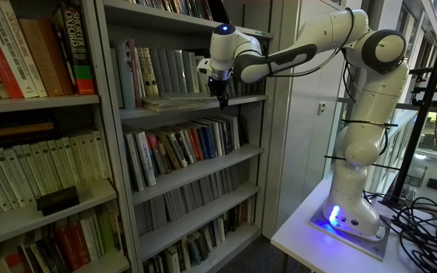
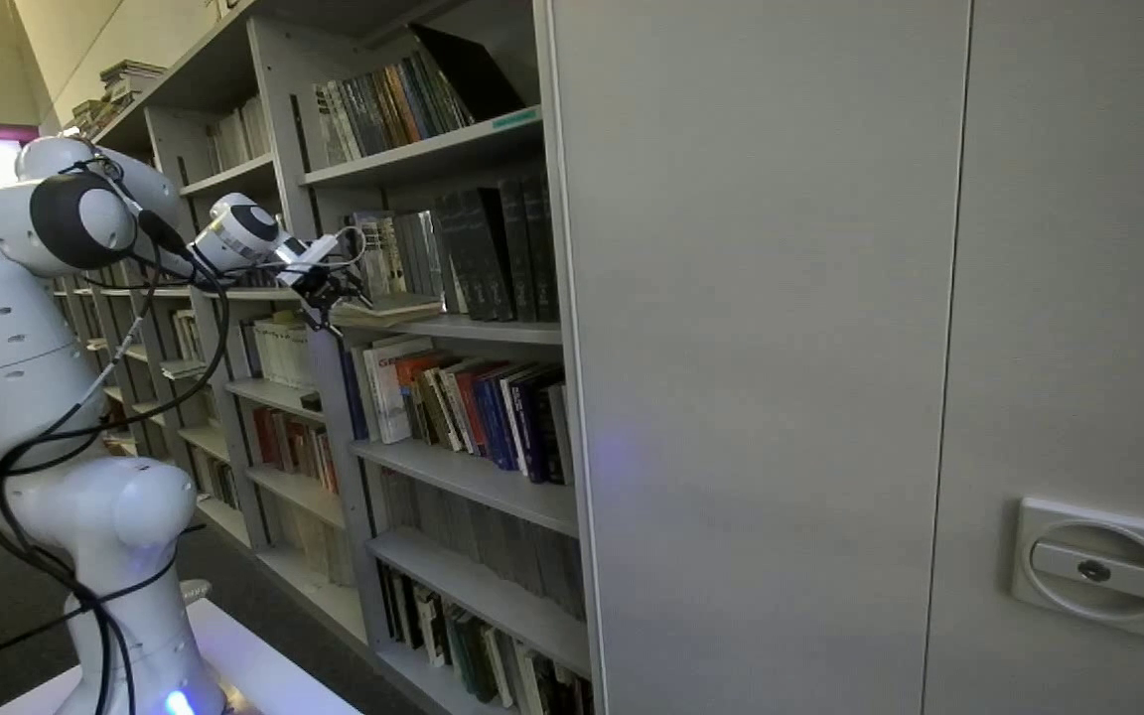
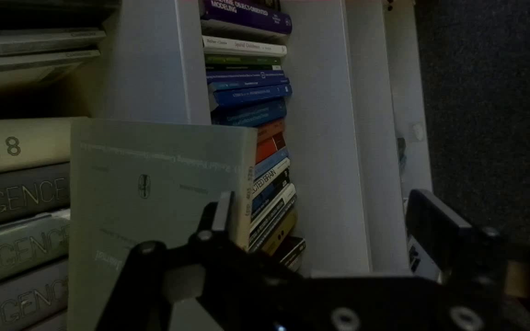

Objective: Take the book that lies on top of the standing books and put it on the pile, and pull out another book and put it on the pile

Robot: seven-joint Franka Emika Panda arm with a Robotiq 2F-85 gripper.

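Several thin pale books form the pile (image 1: 176, 103), flat on the shelf before the standing books (image 1: 171, 72). Its uppermost book (image 1: 185, 96) lies shifted across the others; a grey-green cover (image 3: 154, 161) with a cream spine shows close up in the wrist view. Grey and cream spines of the standing books (image 3: 21, 197) fill that view's left edge. The book that lies on top of the standing books is out of view. My gripper (image 3: 329, 209) is open, fingers wide apart, nothing between them. It hangs at the shelf's front by the pile's end; one finger overlaps the cover, contact unclear.
The shelf board (image 1: 241, 99) carries dark volumes (image 2: 493, 253) to the side. Another shelf hangs above (image 1: 188, 17). Below stand coloured books (image 1: 199, 140), a Genetics volume among them. A cabinet wall (image 2: 761, 348) borders the bookcase. The white table (image 1: 305, 227) bears the arm's base.
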